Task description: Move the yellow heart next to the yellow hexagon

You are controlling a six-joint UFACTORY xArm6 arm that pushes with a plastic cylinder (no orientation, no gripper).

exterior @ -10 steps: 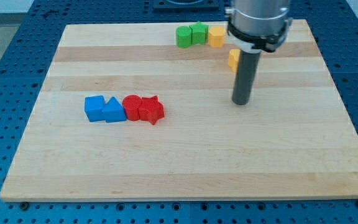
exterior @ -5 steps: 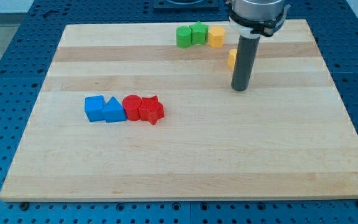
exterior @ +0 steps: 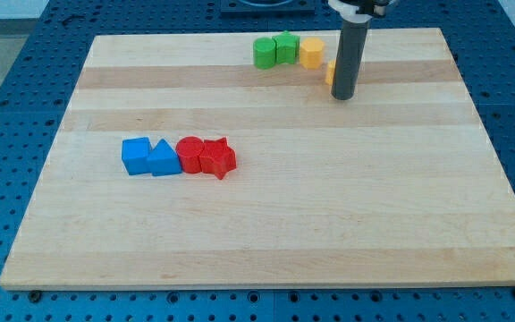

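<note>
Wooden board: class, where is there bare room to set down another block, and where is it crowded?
Free: everything right of the red star and below my tip. Crowded: the top edge, where green blocks, yellow hexagon and yellow heart cluster.

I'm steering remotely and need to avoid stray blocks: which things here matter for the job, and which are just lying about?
Job: yellow heart, mostly hidden behind the rod; yellow hexagon; my tip, beside the heart.
Lying about: two green blocks, blue cube, blue triangle, red cylinder, red star.

yellow heart mostly behind rod
</note>
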